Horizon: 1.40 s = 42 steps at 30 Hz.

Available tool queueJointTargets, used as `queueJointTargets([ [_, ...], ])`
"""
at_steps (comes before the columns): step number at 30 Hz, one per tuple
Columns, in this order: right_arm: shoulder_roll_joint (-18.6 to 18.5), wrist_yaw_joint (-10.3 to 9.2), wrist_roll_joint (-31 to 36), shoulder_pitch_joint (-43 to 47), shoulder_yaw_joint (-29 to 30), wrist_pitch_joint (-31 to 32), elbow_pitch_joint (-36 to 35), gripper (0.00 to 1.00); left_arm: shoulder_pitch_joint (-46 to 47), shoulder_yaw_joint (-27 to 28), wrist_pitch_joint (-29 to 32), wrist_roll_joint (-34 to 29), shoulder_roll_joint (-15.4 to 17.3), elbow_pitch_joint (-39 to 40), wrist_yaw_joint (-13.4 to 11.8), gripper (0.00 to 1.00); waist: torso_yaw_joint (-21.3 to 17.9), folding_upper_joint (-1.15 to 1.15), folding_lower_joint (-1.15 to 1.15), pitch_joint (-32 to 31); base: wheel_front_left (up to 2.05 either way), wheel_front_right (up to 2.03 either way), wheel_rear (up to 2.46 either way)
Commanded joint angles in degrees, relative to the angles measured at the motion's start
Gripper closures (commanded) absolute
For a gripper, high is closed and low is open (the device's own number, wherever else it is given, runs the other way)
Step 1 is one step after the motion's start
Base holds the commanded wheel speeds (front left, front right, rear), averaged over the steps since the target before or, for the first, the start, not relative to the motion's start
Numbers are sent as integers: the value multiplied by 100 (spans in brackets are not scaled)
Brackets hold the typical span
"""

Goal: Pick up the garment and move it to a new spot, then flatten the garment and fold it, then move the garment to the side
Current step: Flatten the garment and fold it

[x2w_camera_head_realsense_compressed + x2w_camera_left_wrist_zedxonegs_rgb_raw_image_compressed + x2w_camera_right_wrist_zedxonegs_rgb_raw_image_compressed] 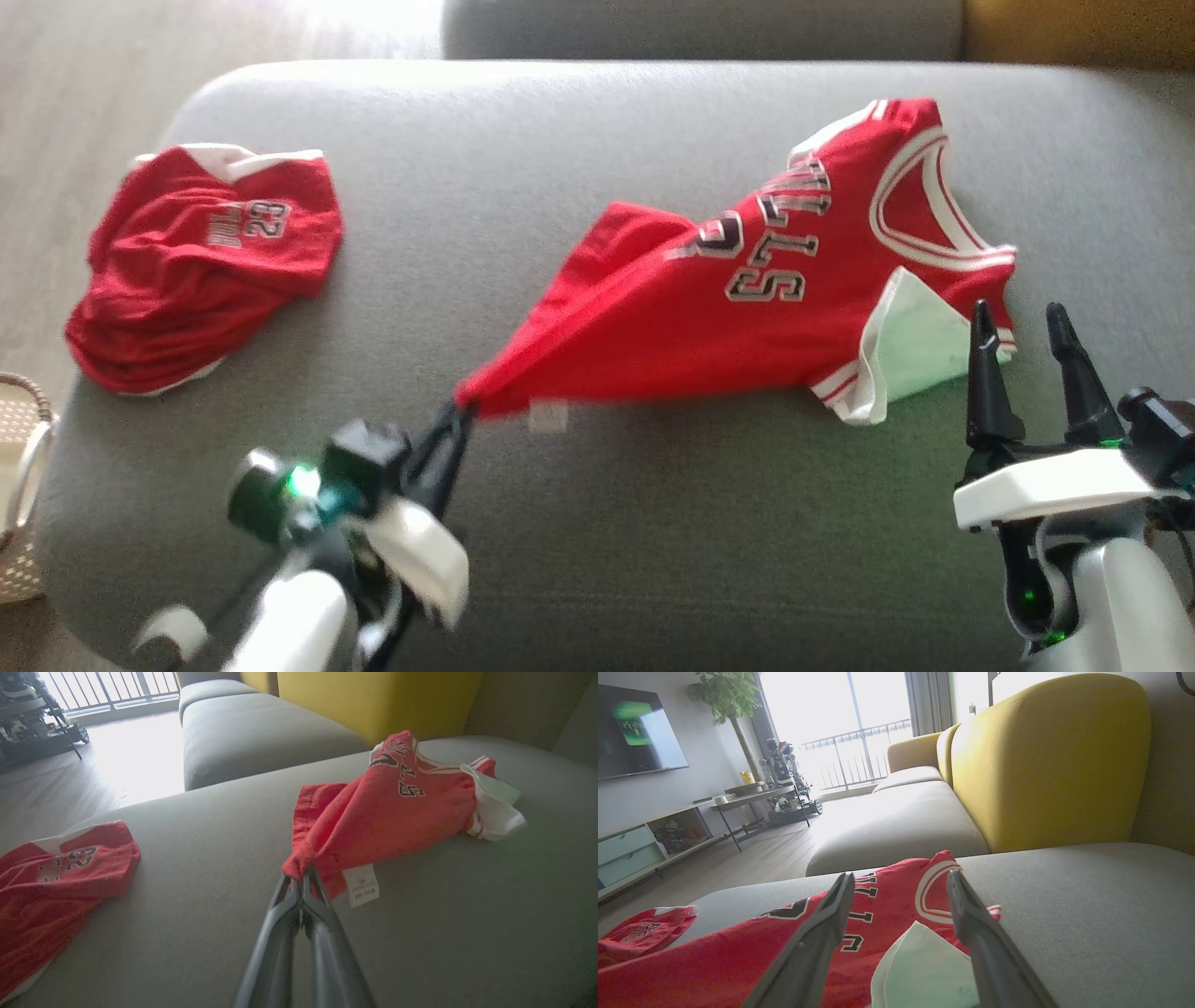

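Grey fabric sofa cushion [653, 560]: red sleeveless jersey [747, 308] lying right of centre; crumpled red garment [205, 271] well apart, at left.

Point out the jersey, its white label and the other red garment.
jersey [635, 327], head view, red body beside the lettering.
white label [362, 885], left wrist view, middle of the tag.
other red garment [187, 280], head view, crumpled red middle.

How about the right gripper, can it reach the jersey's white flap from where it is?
Probably yes. The right gripper is open, its fingertips right beside the white flap of the jersey, nothing between them. The left gripper pinches the far corner, well clear.
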<state>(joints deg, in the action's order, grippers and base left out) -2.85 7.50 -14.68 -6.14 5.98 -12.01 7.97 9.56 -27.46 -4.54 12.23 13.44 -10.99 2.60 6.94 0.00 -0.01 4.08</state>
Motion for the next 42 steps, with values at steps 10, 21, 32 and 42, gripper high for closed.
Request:
queueJointTargets([
  [10, -3, -1, -89, -128, -80, 25, 10, 0, -260, -263, -111, -279, 129, -198, -91, 0, 9, 0, 1, -181, 0, 0, 0],
  [21, -3, -1, 1, -160, 33, 60, -144, 0, -129, 366, -719, 152, -90, -117, -578, 0, -174, 0, 1, -171, 0, 0, 0],
  [32, -3, -1, 418, -294, -323, 326, -89, 0, -98, 1372, -1042, 360, -422, 447, -1031, 0, -308, 0, 1, 94, 0, 0, 0],
  [42, -3, -1, 958, -1381, -134, 811, 1180, 0, -177, 1420, -1044, 50, -796, 343, -728, 0, 108, 0, 1, 471, 0, 0, 0],
])
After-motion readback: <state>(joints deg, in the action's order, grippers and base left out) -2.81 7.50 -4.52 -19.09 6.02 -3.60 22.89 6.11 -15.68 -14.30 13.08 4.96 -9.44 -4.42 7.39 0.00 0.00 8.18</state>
